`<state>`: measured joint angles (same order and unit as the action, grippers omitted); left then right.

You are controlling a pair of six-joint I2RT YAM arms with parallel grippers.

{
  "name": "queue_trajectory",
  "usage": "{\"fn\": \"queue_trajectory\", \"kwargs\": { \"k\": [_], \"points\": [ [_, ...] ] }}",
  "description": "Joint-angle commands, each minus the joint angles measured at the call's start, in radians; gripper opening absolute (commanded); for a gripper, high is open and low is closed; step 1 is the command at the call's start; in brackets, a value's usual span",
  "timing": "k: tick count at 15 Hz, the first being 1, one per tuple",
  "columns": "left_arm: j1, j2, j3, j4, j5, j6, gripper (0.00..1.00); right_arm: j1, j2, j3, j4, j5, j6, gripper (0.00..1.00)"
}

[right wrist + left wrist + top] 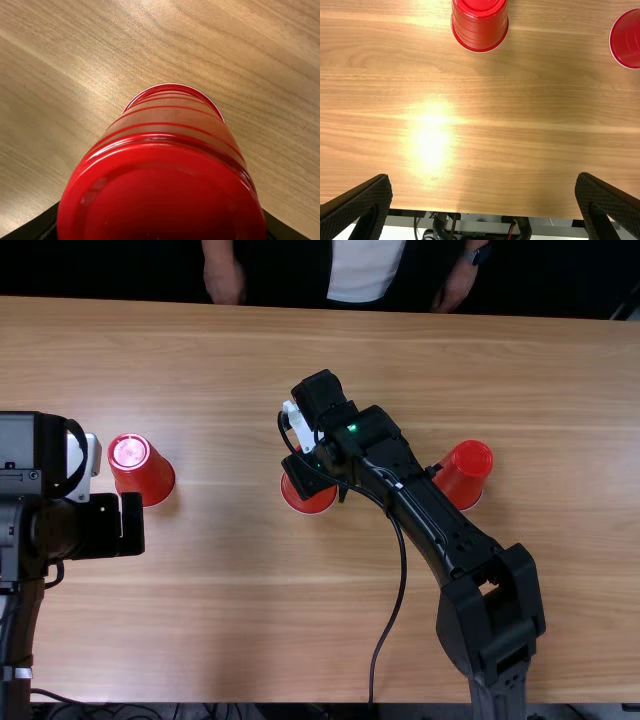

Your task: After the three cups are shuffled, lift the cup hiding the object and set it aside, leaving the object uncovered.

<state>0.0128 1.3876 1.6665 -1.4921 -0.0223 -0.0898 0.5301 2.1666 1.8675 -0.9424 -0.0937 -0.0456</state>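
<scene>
Edges: the middle cup (305, 498) stands near the centre of the table (300, 350), well apart from both the far edge and the near edge. The near edge shows between the fingers of the left gripper (481, 180).
Open room: you have bare wood beyond the middle cup toward the far edge, and on its near side between the two arms. The left cup (140, 470) stands well apart from the middle cup. The right cup (465, 473) is nearer to it on the other side.
Tight spot: the right arm (440, 530) runs between the middle cup and the right cup, just beside the right cup as seen from above. You cannot tell its height over that cup.
Hidden: the right gripper (312, 472) covers most of the middle cup from above, so you see only a red crescent of rim. What the cups cover is hidden. You cannot tell whether the middle cup's rim rests on the table.
Cut off: a cut-off cup (626, 39) sits at the left wrist frame's margin; you cannot tell which one it is.
Grip, right: the right fingers (47, 222) are clamped on the middle cup's sides near its upturned base, one on each flank, mostly masked by the cup.
Grip, left: the left fingers (365, 200) are spread wide and hold nothing. They are well apart from the middle cup, with the left cup ahead of them.
</scene>
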Motion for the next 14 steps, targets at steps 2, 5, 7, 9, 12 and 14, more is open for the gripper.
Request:
{"fn": "queue_trajectory", "kwargs": {
  "k": [2,5,7,9,12,14],
  "points": [
    [-0.002,-0.007,-0.014,-0.001,-0.003,0.003,1.00,0.013,-0.097,0.004,-0.008,0.000,0.011,0.13],
    [-0.004,-0.009,-0.013,-0.001,-0.005,0.005,1.00,0.011,-0.225,-0.070,-0.005,0.003,0.011,0.12],
    [-0.007,-0.009,-0.013,-0.003,-0.005,0.003,1.00,0.001,-0.352,-0.125,-0.003,0.003,0.011,0.12],
    [-0.010,-0.009,-0.013,-0.003,-0.005,0.005,1.00,-0.007,-0.455,-0.203,0.001,0.005,0.011,0.13],
    [-0.011,-0.022,-0.013,-0.003,-0.003,0.005,1.00,-0.088,-0.587,-0.358,0.008,0.007,0.011,0.13],
    [-0.011,-0.042,-0.013,-0.010,-0.002,0.005,1.00,-0.094,-0.654,-0.456,0.010,0.007,0.012,0.13]
  ]
}}
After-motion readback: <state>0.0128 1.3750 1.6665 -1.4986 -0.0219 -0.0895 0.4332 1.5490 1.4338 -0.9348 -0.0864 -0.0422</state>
